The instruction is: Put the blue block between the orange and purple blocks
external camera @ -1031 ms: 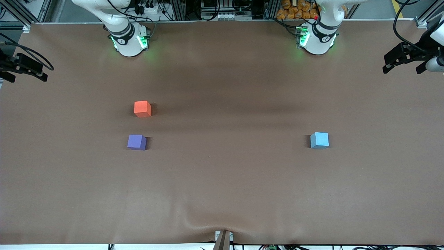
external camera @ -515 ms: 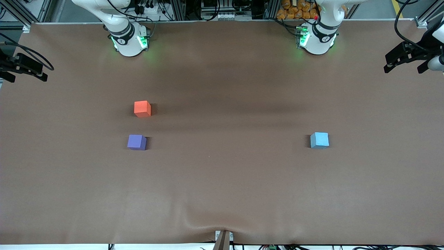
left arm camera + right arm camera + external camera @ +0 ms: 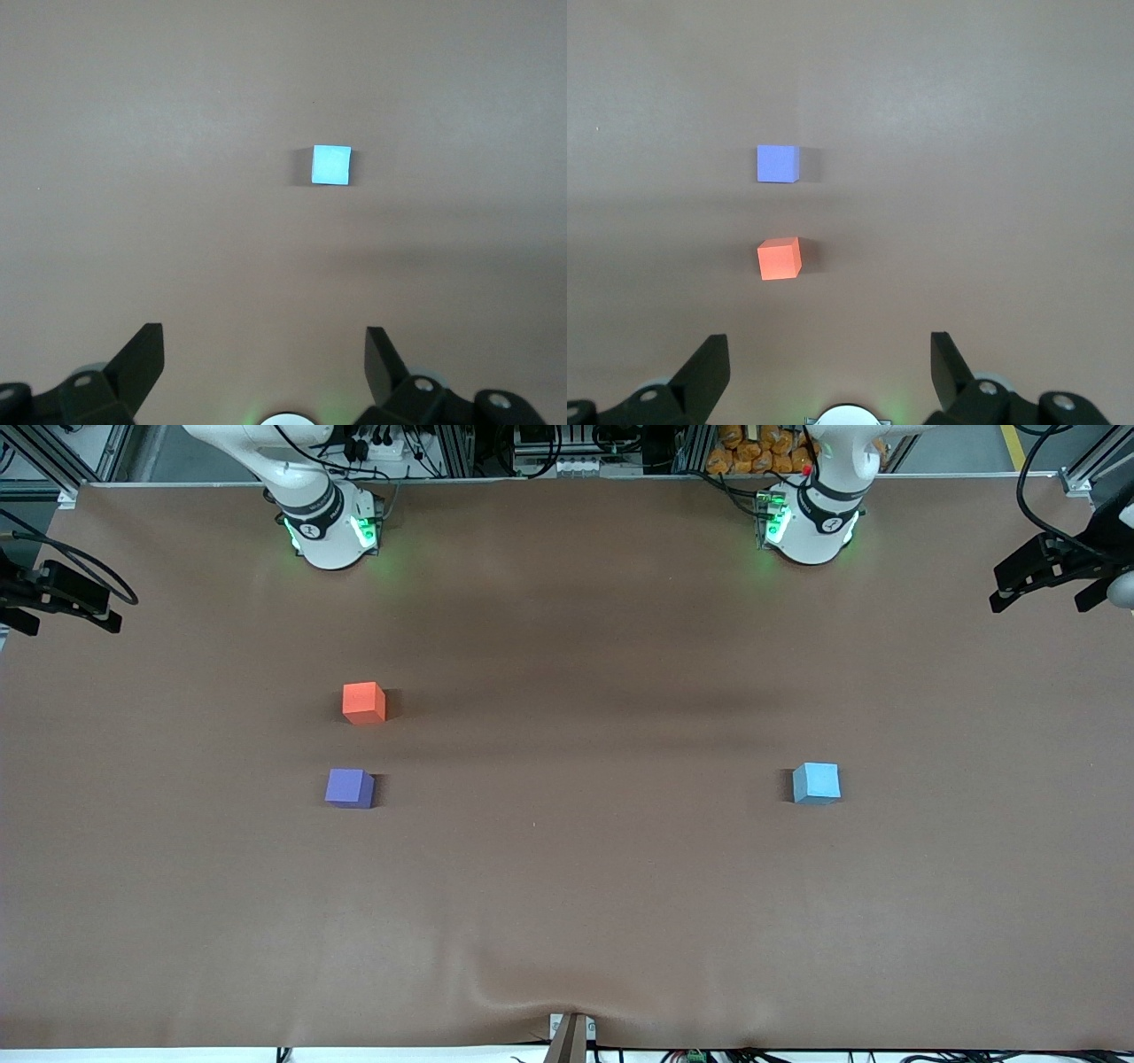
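A brown matte table cover [image 3: 567, 921], rippled at its near edge, carries a small sky-blue matte cube [image 3: 816, 783] toward the left arm's end, well apart from a bright orange-red matte cube [image 3: 363, 702] and, nearer the camera, a violet-purple matte cube [image 3: 349, 787] toward the right arm's end. Since a second ago the left gripper [image 3: 1050, 576] has drifted slightly outward, still over the table, while the right gripper [image 3: 55, 598] waits and the cubes stay put. The front and wrist views show each gripper's fingers [image 3: 142, 359] [image 3: 707, 365] spread apart and empty, high above the cubes.
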You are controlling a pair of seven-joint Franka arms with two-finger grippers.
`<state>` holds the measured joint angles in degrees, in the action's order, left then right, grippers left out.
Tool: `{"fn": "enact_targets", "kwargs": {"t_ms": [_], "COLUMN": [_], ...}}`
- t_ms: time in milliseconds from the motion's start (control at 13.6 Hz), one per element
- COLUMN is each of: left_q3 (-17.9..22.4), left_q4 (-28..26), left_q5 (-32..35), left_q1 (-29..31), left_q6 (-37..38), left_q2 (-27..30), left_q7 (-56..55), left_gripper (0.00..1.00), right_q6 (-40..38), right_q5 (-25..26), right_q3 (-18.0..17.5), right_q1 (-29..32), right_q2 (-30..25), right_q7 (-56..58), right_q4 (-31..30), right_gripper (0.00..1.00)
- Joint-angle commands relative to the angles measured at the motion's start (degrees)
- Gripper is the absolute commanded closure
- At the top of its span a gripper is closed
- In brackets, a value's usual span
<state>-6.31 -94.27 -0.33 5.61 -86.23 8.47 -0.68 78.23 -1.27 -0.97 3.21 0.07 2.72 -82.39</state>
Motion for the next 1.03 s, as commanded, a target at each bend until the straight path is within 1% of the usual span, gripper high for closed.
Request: {"fn": "enact_targets", "kwargs": {"t_ms": [0,147,221,515,589,663,810,957], "left_q3": [-0.8,-1.0,-1.1,-1.6,-1.9,-2.6,-3.1,-3.1], "left_q4": [-1.6,-5.5,-7.4,-9.1,-10.5,-12.7,-17.9,-20.3], "left_q5": [-0.3,-0.2,-0.2,-0.5,-0.5,-0.5,-0.5,-0.5], "left_q1": [0.3,0.1,-0.2,-2.4,-2.5,-2.5,-2.4,-2.0], "left_q6": [-2.7,-7.4,-10.6,-23.5,-27.7,-31.6,-39.9,-45.2], "left_q2": [-0.5,-1.5,-3.3,-15.6,-18.2,-20.0,-21.7,-25.0], "left_q7": [-3.1,-4.3,-4.3,-4.4,-4.4,-4.4,-4.5,-4.4], "left_gripper": [0.0,0.0,0.0,0.0,0.0,0.0,0.0,0.0], "right_q6": [0.3,0.3,0.3,0.4,0.4,0.4,0.4,0.4], "right_q5": [-0.6,-0.7,-0.8,-0.8,-0.8,-0.8,-0.8,-0.9], "right_q3": [-0.4,-0.4,-0.4,-0.4,-0.4,-0.5,-0.5,-0.5], "right_q1": [0.4,0.4,0.4,0.4,0.4,0.4,0.4,0.4], "right_q2": [-1.3,-1.3,-1.2,-1.3,-1.3,-1.3,-1.2,-1.3], "right_q7": [-0.7,-0.7,-0.7,-0.7,-0.7,-0.7,-0.7,-0.7], "right_q4": [-0.9,-0.9,-0.9,-0.9,-0.9,-0.9,-0.9,-0.9], "right_gripper": [0.0,0.0,0.0,0.0,0.0,0.0,0.0,0.0]}}
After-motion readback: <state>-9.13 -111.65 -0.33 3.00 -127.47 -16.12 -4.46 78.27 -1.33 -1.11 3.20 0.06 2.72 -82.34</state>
